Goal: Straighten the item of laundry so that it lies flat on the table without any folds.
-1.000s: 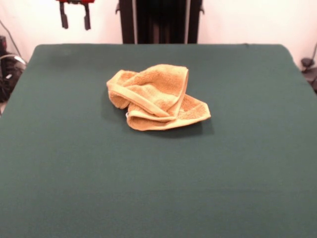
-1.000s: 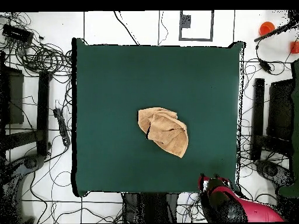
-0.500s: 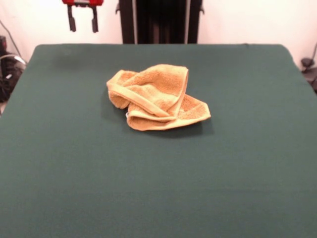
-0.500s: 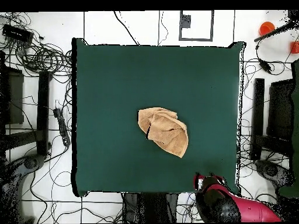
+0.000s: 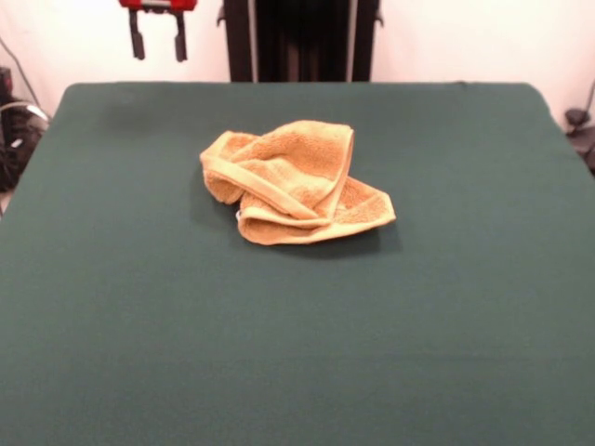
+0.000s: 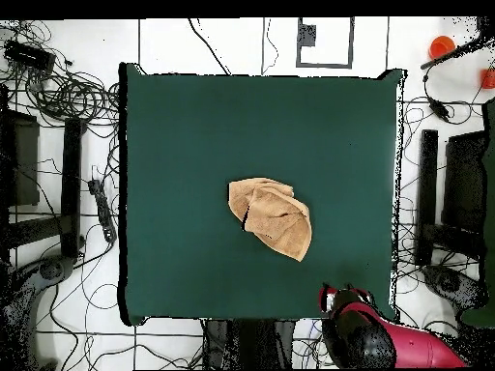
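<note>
Pincer (image 5: 159, 41) of the red and black arm hangs released and empty at the dark green felt bench's (image 5: 465, 307) corner, well apart from the golden-orange terry-cloth towel (image 5: 293, 182) — crumpled mid-bench in overlapping folds — so all straightening remains undone.

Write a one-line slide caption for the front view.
Crumpled golden-orange towel lies folded over itself mid-table on the green table, while the open gripper hangs apart at the far edge.
</note>
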